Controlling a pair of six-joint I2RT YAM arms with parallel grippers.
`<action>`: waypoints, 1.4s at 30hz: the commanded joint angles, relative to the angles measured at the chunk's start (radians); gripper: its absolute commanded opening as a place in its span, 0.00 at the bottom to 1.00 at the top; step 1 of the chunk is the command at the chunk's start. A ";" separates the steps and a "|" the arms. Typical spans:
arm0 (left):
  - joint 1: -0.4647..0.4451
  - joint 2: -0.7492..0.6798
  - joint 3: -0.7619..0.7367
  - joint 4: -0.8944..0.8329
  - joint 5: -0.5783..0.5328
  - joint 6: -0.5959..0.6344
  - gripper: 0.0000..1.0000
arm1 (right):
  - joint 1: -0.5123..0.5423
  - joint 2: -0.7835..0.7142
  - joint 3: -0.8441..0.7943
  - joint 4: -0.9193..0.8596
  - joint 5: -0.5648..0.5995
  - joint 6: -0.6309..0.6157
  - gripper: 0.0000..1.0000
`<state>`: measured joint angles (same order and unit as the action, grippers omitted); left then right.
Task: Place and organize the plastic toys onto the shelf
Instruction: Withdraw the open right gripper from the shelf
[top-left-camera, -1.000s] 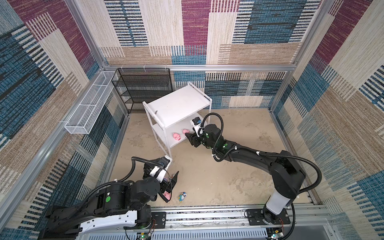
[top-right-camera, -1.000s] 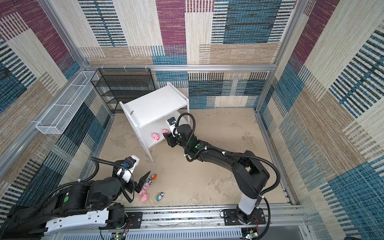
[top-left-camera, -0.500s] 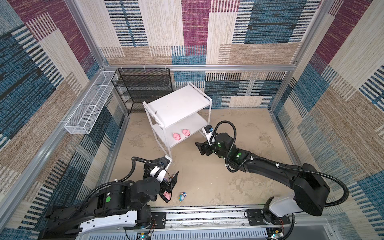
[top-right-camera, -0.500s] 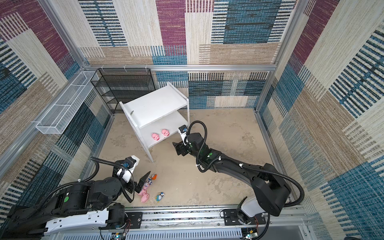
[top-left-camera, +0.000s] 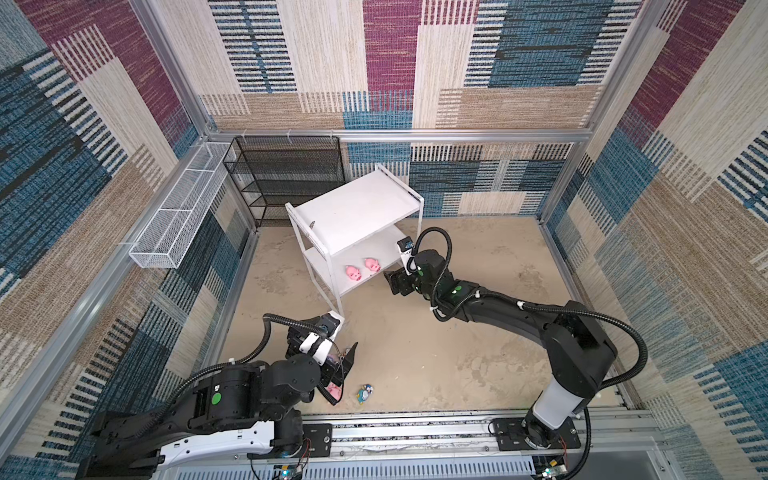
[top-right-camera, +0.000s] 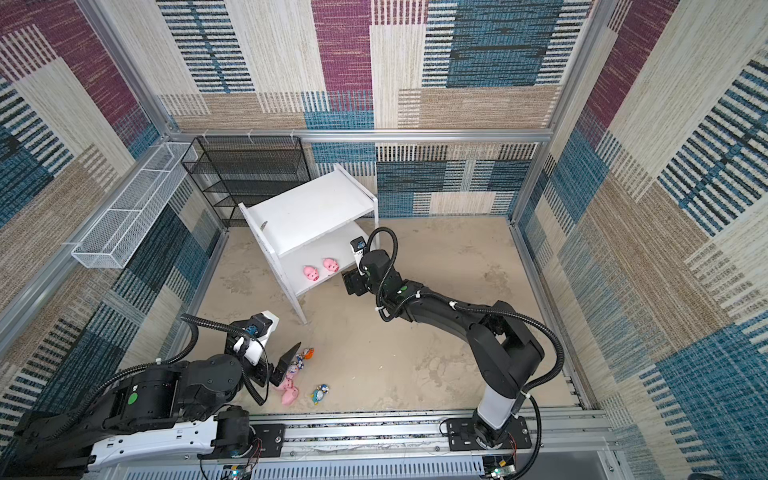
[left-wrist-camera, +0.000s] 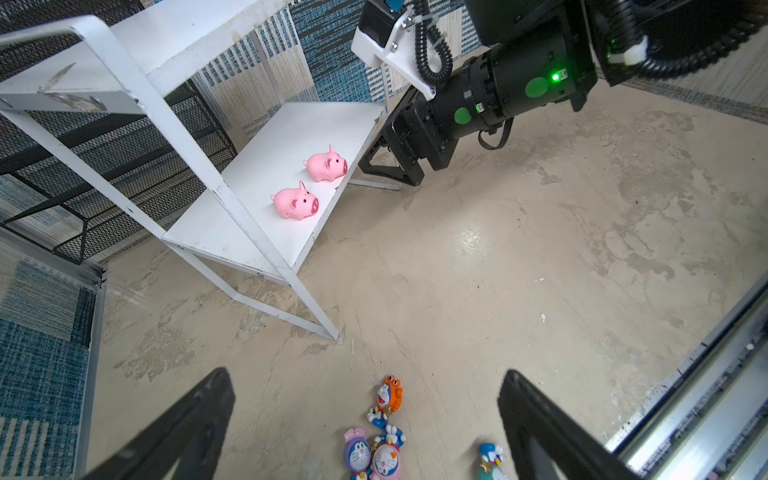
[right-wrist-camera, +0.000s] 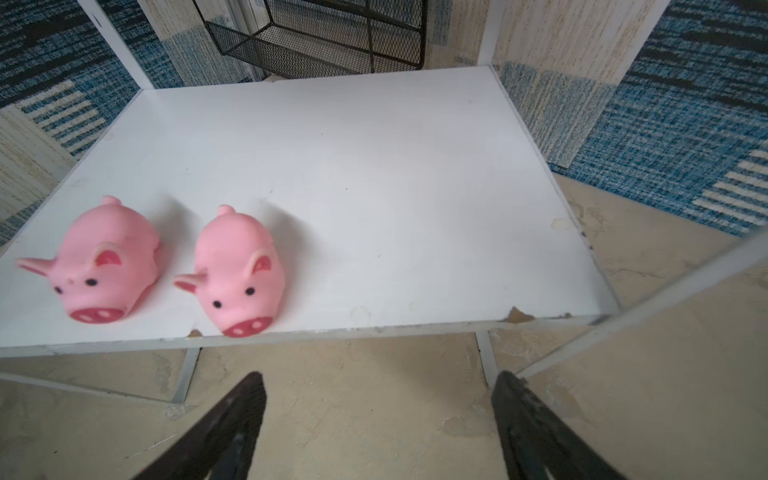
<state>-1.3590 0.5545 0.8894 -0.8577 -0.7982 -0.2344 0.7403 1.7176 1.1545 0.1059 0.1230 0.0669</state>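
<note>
The white shelf (top-left-camera: 357, 210) (top-right-camera: 309, 208) stands at the back middle. Two pink pigs (top-left-camera: 353, 273) (top-left-camera: 372, 264) sit side by side at the front edge of its lower board (right-wrist-camera: 374, 187), snouts outward. My right gripper (top-left-camera: 391, 280) (right-wrist-camera: 378, 378) hovers open and empty over the floor just in front of that board, right of the pigs. Several white-blue figurines (left-wrist-camera: 390, 392) (left-wrist-camera: 357, 455) and two more pigs (top-right-camera: 289, 395) lie on the floor near the front rail. Above them my left gripper (top-right-camera: 286, 365) (left-wrist-camera: 365, 374) hangs wide open and empty.
A black mesh rack (top-left-camera: 286, 174) stands behind the shelf on the left. A long white wire basket (top-left-camera: 178, 216) hangs on the left wall. One teal-bodied figurine (top-right-camera: 320, 392) lies apart, right of the cluster. Metal rails (top-left-camera: 415, 432) run along the front.
My right gripper has opened, left the second pig on the lower board beside the first, and drawn back out of the shelf. The left arm has stayed still.
</note>
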 joint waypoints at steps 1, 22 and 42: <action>0.001 -0.002 -0.001 0.007 -0.009 -0.003 0.99 | 0.001 0.018 0.022 0.012 -0.009 -0.004 0.87; 0.001 -0.008 0.001 0.008 -0.005 0.001 0.99 | 0.001 0.051 0.061 0.017 -0.060 -0.005 0.87; 0.001 -0.010 0.000 0.008 -0.001 0.001 0.99 | 0.001 0.057 0.075 0.014 -0.086 -0.011 0.87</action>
<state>-1.3590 0.5449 0.8883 -0.8577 -0.7979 -0.2340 0.7399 1.7798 1.2259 0.0998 0.0601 0.0578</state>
